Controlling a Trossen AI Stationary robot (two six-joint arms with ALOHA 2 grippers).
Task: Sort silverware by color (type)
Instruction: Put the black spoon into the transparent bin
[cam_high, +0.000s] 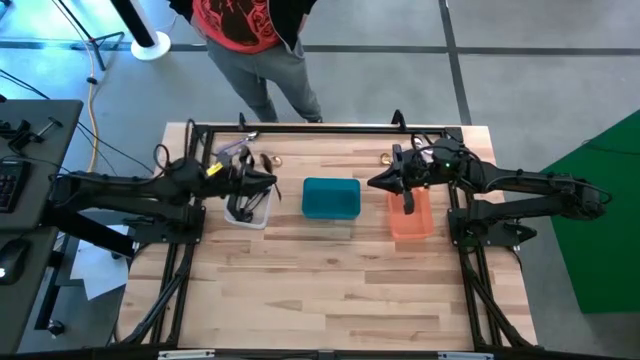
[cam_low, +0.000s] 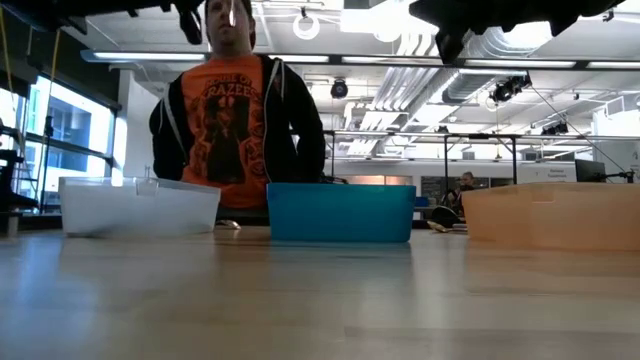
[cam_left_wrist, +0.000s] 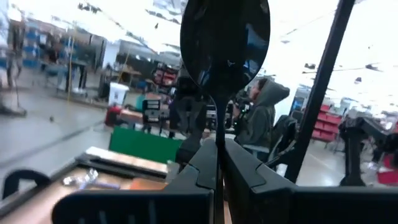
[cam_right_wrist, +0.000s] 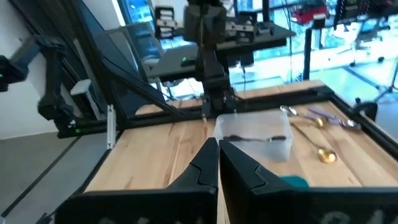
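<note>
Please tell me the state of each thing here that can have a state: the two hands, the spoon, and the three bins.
left hand: shut on black spoon, above the clear bin.
black spoon: held by its handle.
right hand: shut, holds nothing, above the orange bin.
clear bin: holds dark utensils.
teal bin: looks empty.
orange bin: looks empty.
</note>
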